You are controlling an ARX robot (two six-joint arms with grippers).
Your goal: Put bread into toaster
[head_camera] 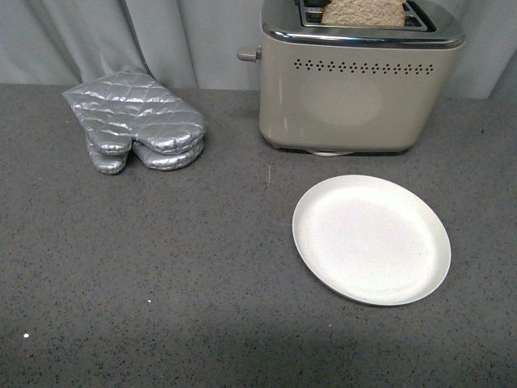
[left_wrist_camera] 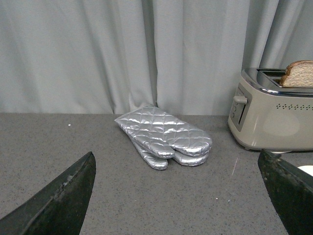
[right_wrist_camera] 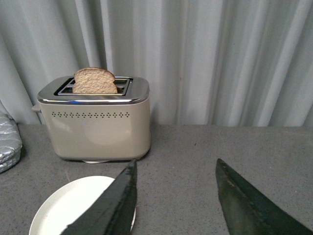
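Note:
The beige toaster [head_camera: 347, 89] stands at the back of the grey counter, lever knob on its left side. The bread [head_camera: 363, 11], a tan slice with brown crust, stands upright in a top slot, its rounded end sticking out. Both show in the left wrist view, toaster [left_wrist_camera: 274, 122] and bread [left_wrist_camera: 299, 73], and in the right wrist view, toaster [right_wrist_camera: 95, 122] and bread [right_wrist_camera: 94, 81]. Neither arm shows in the front view. My left gripper [left_wrist_camera: 178, 164] is open and empty, high over the counter. My right gripper [right_wrist_camera: 176, 169] is open and empty, apart from the toaster.
A round white plate [head_camera: 371, 238] lies empty in front of the toaster, also in the right wrist view [right_wrist_camera: 78, 205]. Silver quilted oven mitts [head_camera: 137, 121] lie at the back left. A grey curtain hangs behind the counter.

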